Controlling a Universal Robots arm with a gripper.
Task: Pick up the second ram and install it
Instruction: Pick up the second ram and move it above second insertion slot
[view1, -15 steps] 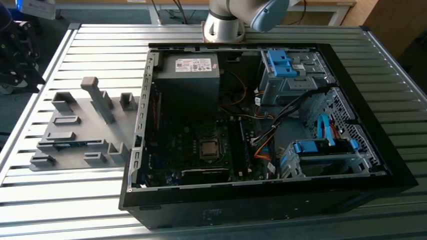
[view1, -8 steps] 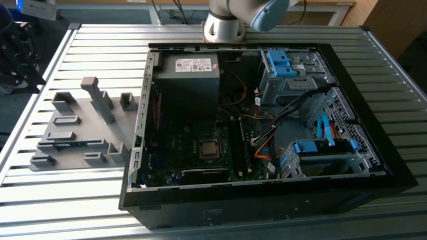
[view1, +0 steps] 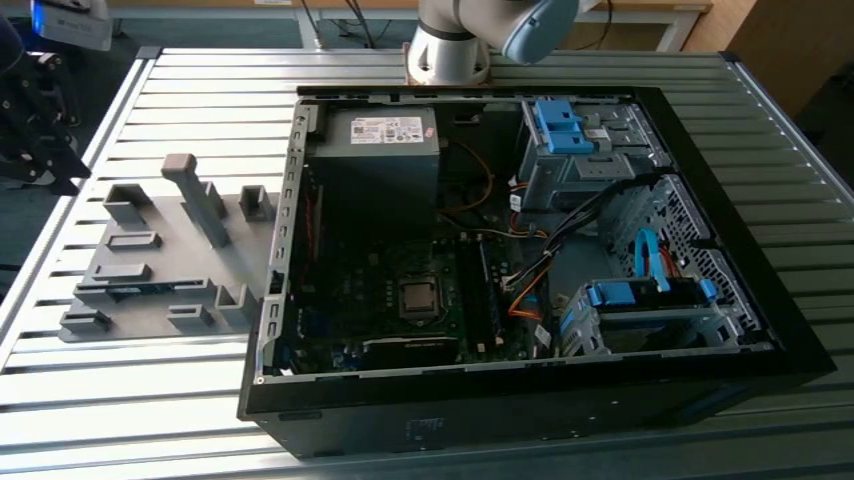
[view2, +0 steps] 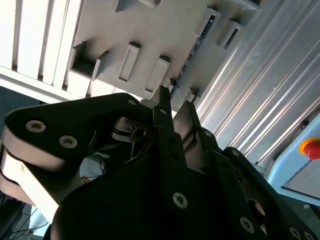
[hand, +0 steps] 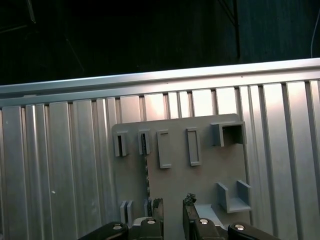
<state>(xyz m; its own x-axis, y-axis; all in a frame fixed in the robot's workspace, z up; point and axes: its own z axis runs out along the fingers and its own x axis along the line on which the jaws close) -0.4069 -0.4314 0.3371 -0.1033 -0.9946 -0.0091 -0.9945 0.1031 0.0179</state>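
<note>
1. Gripper (hand: 173, 204): in both wrist views the two fingertips stand apart with a narrow gap. In the first wrist view the grey plate shows through that gap. Nothing is held between the fingers (view2: 162, 102). State: parted and empty.

2. Ram (view1: 140, 291): not installed. In the exterior view it sits on edge in the fixture (view1: 174, 268), a thin blue-green strip held between low grey blocks. This is at the end of the plate nearest the camera.

3. Ram relative to gripper: in the first wrist view the ram (hand: 146, 175) runs as a thin dark line between two pairs of slotted blocks. It passes just to one side of the fingertips, not between them, and no contact is visible. In the second wrist view the ram (view2: 192, 55) lies in its slot beyond the fingertips.

4. Fixture: the grey plate lies flat on the slatted metal table (view1: 160, 90), just beside the case (view1: 534, 405), on the exterior view's left. Its other blocks and slots carry no parts that can be made out.

5. Case: it lies on its side with the panel off and the motherboard (view1: 400, 290) exposed. Whether a memory slot is already filled cannot be told.
</note>
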